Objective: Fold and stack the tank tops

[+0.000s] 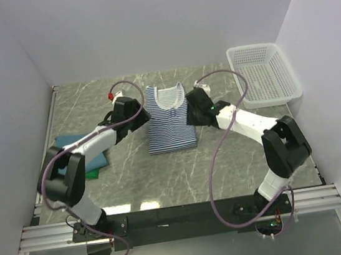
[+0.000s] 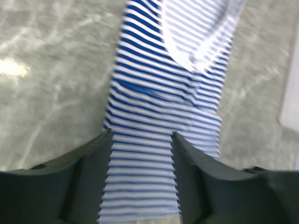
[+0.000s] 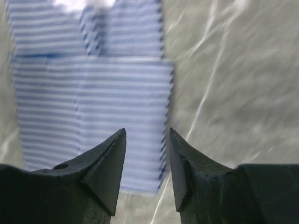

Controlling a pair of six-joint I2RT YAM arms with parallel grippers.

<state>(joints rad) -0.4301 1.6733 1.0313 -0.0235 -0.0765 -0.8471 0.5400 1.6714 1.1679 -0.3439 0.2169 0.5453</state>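
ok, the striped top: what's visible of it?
The striped top is soft knit-looking fabric, navy-and-white horizontal stripes, white-trimmed scoop neck, two straps. It lies flat on the table, neck toward the far wall, its hem folded up across its chest. Left fingers and right fingers hang open at its sides; neither grips it.

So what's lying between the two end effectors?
The striped tank top, flat between the left end effector and right end effector, in the top view.

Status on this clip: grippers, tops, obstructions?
Left gripper open, right gripper open, both empty. Striped top flat mid-table. Teal top, green top far left. Nothing blocking.
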